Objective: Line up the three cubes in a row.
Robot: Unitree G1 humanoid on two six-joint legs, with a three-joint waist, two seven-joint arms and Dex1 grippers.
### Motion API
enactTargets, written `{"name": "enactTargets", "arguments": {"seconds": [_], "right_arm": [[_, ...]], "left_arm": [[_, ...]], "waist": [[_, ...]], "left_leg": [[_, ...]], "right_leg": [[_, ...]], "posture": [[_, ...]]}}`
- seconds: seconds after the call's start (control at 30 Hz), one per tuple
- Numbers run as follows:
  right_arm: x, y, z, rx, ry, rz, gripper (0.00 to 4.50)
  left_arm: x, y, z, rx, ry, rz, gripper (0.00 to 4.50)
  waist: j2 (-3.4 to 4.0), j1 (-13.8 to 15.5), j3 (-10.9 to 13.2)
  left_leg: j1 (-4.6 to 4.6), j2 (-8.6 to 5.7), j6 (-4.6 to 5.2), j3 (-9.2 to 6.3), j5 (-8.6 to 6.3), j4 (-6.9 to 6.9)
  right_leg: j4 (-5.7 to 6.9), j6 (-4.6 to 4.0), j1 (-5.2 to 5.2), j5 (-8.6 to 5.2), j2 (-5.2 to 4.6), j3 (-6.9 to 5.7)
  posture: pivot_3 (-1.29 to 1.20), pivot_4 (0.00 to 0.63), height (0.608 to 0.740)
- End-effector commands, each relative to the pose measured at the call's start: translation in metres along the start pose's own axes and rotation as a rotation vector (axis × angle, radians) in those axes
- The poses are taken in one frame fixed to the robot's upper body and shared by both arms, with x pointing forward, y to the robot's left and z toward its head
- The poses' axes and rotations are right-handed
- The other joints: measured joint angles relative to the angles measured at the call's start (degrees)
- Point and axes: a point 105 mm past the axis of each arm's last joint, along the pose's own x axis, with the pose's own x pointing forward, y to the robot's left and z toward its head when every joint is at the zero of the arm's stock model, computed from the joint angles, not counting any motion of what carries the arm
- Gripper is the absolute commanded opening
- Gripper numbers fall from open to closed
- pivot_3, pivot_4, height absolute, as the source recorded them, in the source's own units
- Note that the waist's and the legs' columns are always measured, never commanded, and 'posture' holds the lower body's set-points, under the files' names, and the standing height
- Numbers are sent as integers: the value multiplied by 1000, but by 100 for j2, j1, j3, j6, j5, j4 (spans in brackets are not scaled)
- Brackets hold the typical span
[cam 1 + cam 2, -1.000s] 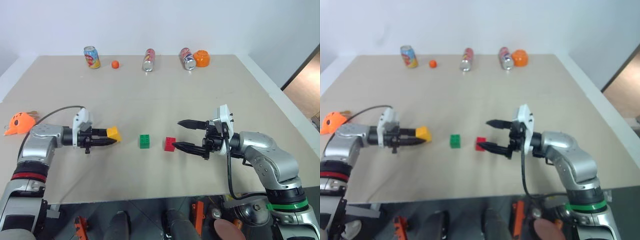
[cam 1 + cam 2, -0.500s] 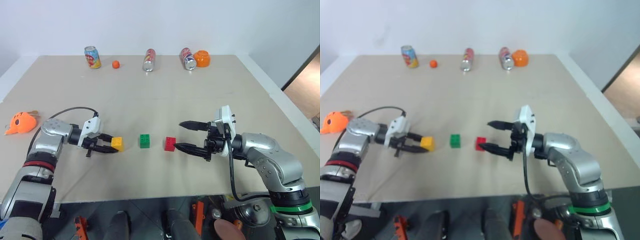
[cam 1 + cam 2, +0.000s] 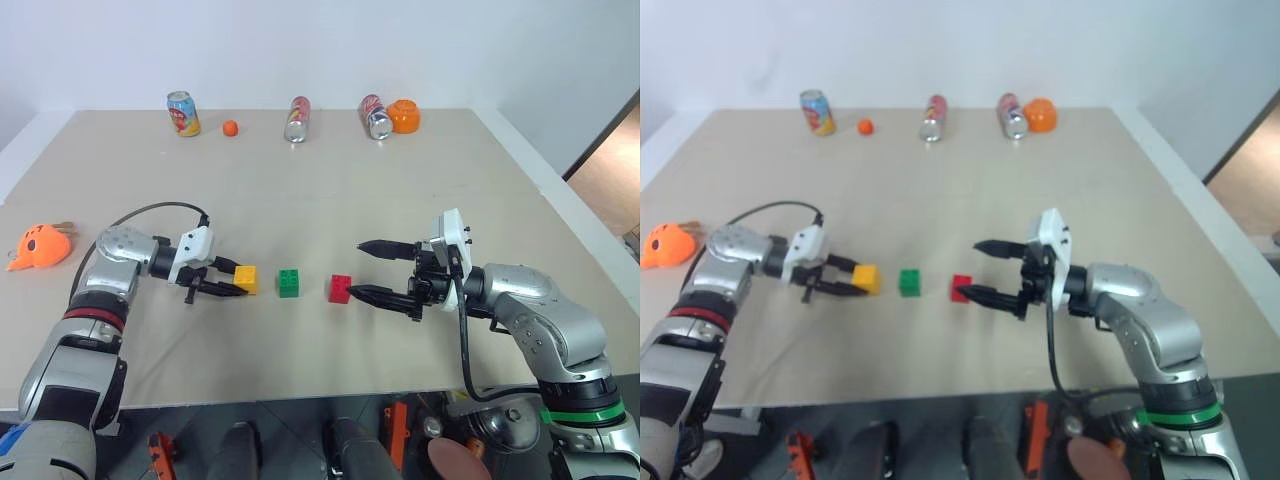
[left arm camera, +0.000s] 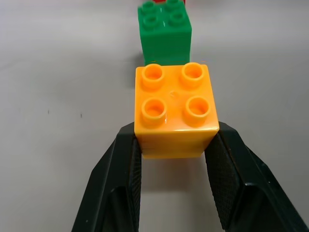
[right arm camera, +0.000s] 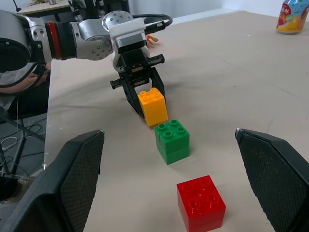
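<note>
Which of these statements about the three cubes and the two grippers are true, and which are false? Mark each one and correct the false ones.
1. The left gripper is shut on the yellow cube. True.
2. The green cube sits between the yellow cube and the red cube. True.
3. The right gripper holds the red cube. False: its fingers are spread wide and hold nothing; the red cube sits on the table close to the fingertips.
4. The yellow cube is stacked on top of the green cube. False: it is beside the green cube, with a small gap.
5. Three cans are at the far edge of the table. True.
</note>
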Motion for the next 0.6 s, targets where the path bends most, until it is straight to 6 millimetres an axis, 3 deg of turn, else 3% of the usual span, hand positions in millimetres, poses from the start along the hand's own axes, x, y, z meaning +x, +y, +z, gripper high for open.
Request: {"name": "enactTargets", "arguments": {"seconds": [0.03,0.23,0.6], "right_arm": [[-3,2,13,-50,-28,7,4500],[-3,1,13,-50,-29,8,4500],[-4,0,14,-54,-22,6,4500]], "left_arm": [[-14,3,-4,14,37,32,1301],[-14,3,-7,-6,38,36,1301],[5,1,-4,-6,2,-2,1301]], "waist": [[0,0,0],[0,-3,0],[0,19,-1]], "left_leg": [[0,0,1,0,0,0],[4,0,1,2,0,4],[4,0,3,3,1,10]], "right_leg": [[0,0,0,0,0,0],[0,0,2,0,0,3],[3,0,7,0,1,7]], "posture": [[0,150,740],[0,150,740],[0,150,740]]}}
